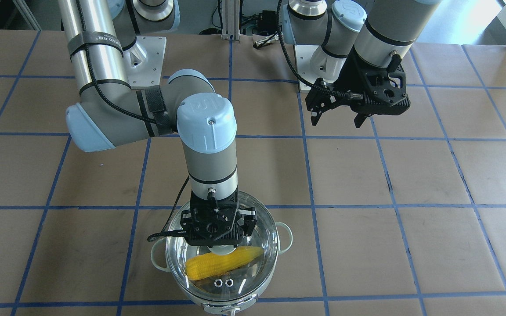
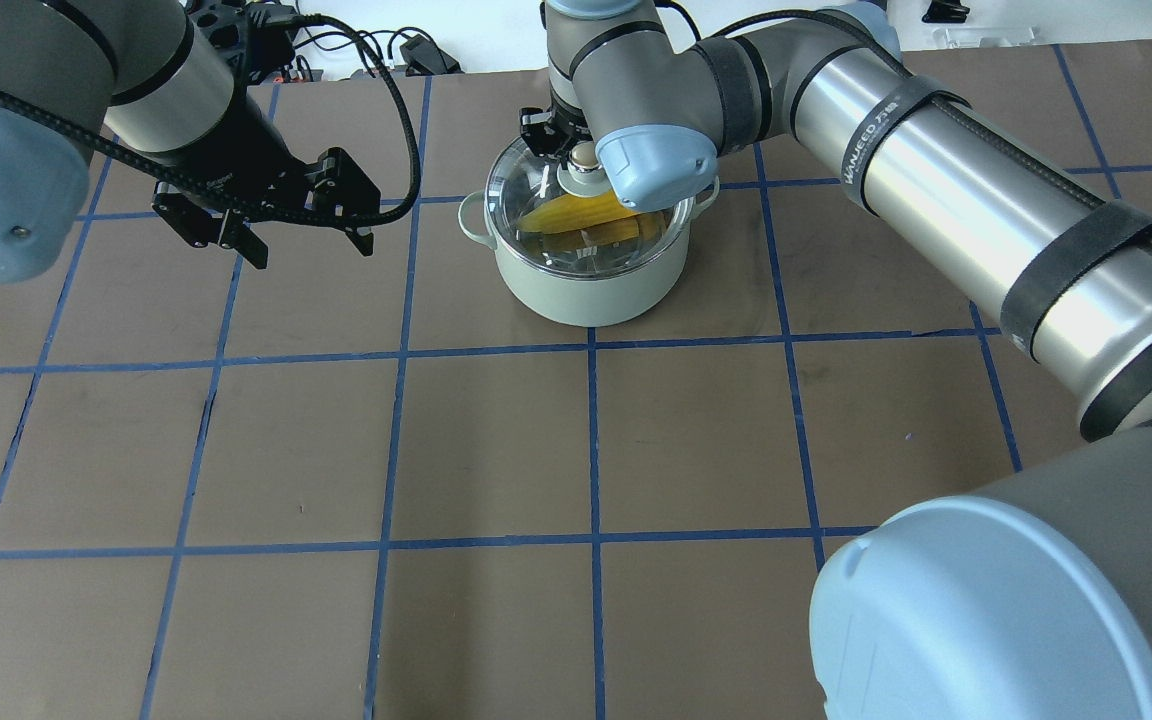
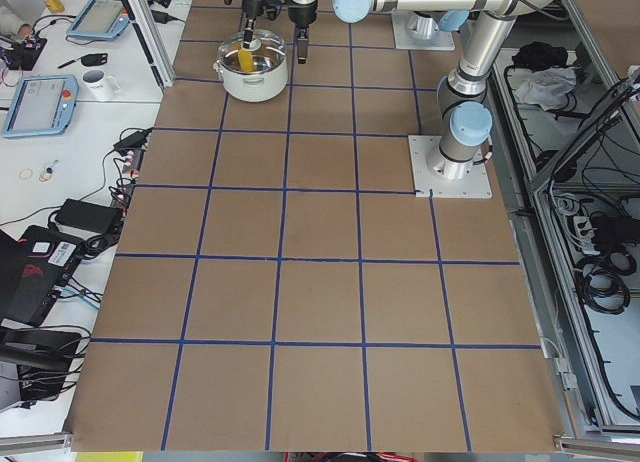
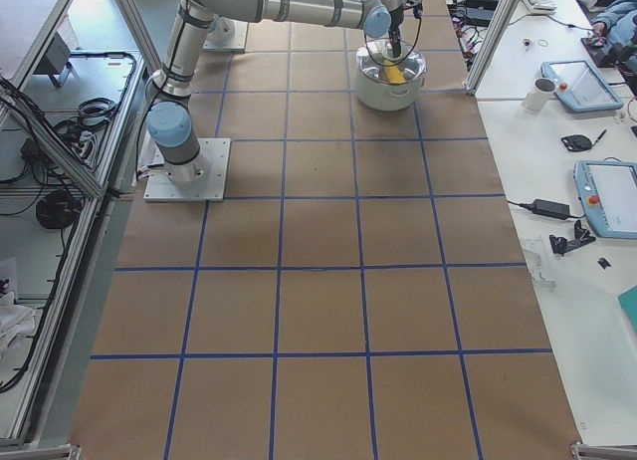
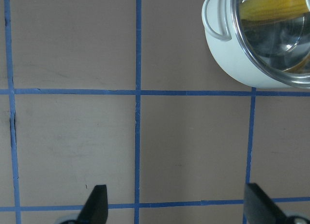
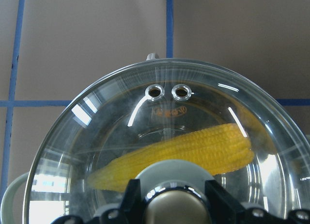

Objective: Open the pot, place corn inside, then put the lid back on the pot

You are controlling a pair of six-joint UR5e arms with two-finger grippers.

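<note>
The mint-green pot (image 1: 284,239) stands on the table, also in the overhead view (image 2: 586,290). The clear glass lid (image 1: 253,274) sits on its rim, level. The yellow corn (image 1: 222,263) lies inside the pot under the glass, and shows in the right wrist view (image 6: 193,151). My right gripper (image 6: 174,200) points down at a slight tilt over the pot, its fingers closed against both sides of the lid's cream knob (image 2: 584,155). My left gripper (image 1: 336,122) is open and empty, hovering over bare table to the pot's side (image 2: 311,255).
The table is brown paper with a blue tape grid (image 2: 591,440). My right arm's long links (image 2: 936,160) stretch across the table toward the pot. Desks with tablets and cables (image 3: 40,92) line the table's far side.
</note>
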